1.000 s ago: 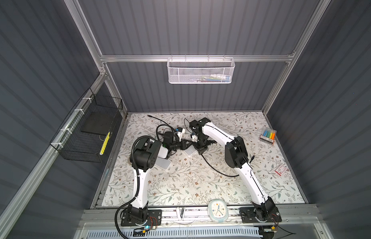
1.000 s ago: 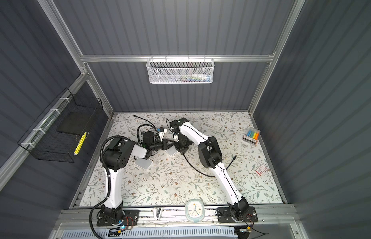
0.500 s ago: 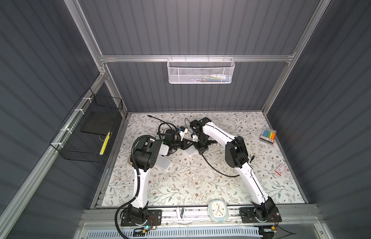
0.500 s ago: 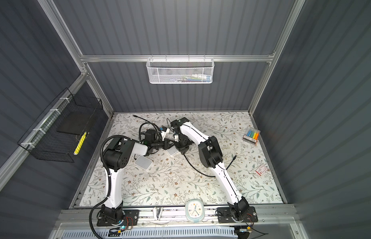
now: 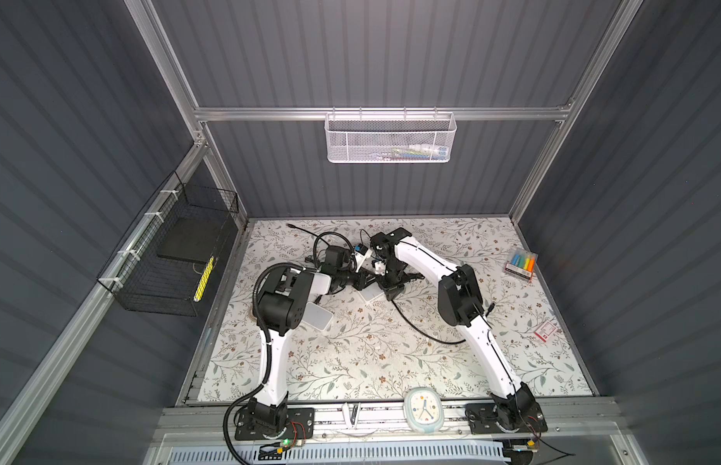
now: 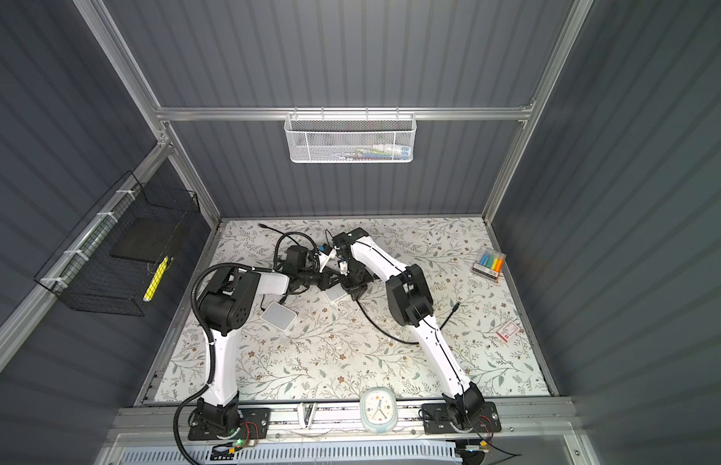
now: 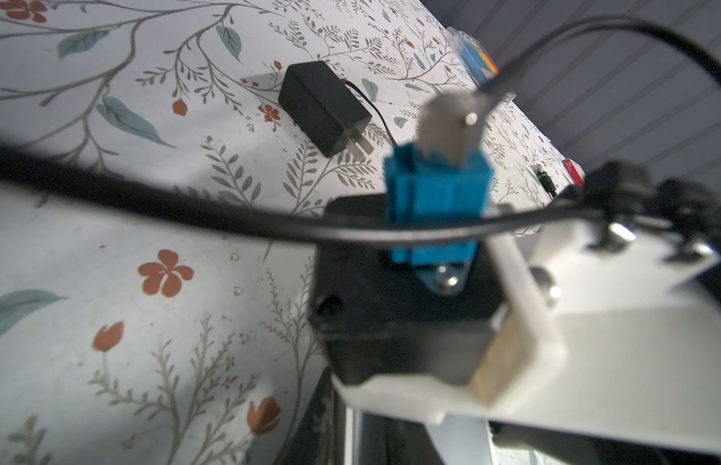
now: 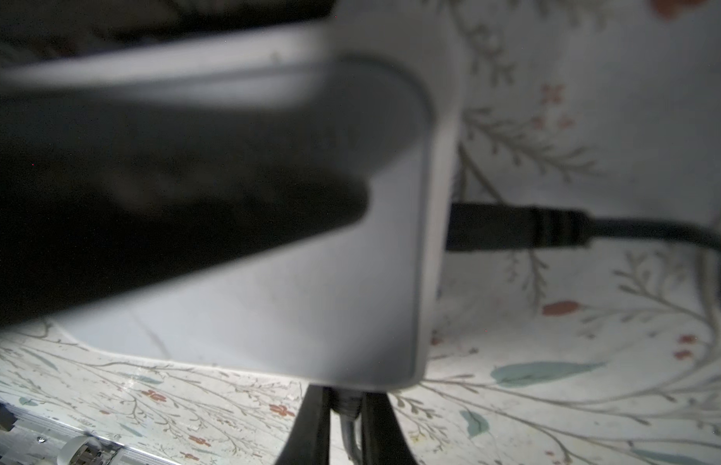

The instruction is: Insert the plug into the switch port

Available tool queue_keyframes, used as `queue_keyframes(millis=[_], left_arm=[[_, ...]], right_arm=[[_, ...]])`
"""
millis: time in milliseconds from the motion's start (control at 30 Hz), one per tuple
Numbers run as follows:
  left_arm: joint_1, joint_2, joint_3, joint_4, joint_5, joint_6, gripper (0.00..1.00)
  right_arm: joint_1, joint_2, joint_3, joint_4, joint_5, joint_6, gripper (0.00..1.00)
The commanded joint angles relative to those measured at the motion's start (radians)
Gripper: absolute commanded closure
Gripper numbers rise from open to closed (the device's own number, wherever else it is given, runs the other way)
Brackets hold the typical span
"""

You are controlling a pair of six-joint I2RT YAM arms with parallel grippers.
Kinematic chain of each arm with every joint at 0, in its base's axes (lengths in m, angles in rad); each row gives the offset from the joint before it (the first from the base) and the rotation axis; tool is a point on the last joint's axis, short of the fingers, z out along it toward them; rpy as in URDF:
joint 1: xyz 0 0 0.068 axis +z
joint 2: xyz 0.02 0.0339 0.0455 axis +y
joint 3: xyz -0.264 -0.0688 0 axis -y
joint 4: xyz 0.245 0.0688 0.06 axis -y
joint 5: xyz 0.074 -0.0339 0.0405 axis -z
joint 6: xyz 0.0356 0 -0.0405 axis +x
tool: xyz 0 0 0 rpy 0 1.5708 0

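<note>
The white switch [image 5: 370, 297] [image 6: 334, 295] lies on the floral mat between my two grippers. My left gripper [image 5: 363, 282] [image 6: 328, 282] reaches in from the left and is shut on the switch. Its dark finger lies blurred across the switch's top [image 8: 310, 302] in the right wrist view. My right gripper [image 5: 391, 286] [image 8: 346, 396] is shut on the grey plug [image 8: 346, 404], which touches the switch's near edge. How far it sits in a port is hidden. A black connector [image 8: 511, 229] stands at the switch's side wall.
A second white box [image 5: 318, 318] lies by the left arm's elbow. A black adapter [image 7: 322, 108] sits on the mat. A black cable [image 5: 427, 338] trails to the front right. A crayon pack [image 5: 520, 263] and a red card [image 5: 546, 331] lie far right. A clock [image 5: 424, 414] stands on the front rail.
My left wrist has edged slightly toward the back and right, carrying its cable loop along. The right arm and the switch stay where they were.
</note>
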Motion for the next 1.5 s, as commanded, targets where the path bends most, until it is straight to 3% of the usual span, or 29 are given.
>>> queue_keyframes(millis=[0,200,500,767,1000,1467], left_arm=[[-0.2,0.1,-0.116,-0.498,0.238,0.041,0.79],[-0.208,0.095,-0.151,-0.444,0.229,0.003,0.77],[-0.151,0.021,-0.199,-0.363,0.134,-0.066,0.55],[-0.093,-0.088,-0.227,-0.472,0.036,-0.034,0.56],[-0.099,-0.066,-0.243,-0.434,0.054,-0.059,0.62],[-0.119,-0.001,-0.219,-0.344,0.128,-0.071,0.62]], right_arm=[[-0.008,-0.012,0.097,0.573,-0.013,0.002,1.0],[-0.016,-0.008,0.097,0.587,-0.004,0.032,1.0],[-0.015,-0.06,-0.009,0.59,0.011,0.018,1.0],[-0.016,-0.108,-0.105,0.616,0.02,0.022,1.0],[-0.017,-0.111,-0.11,0.613,-0.005,0.002,1.0],[-0.019,-0.116,-0.114,0.558,-0.141,-0.236,1.0]])
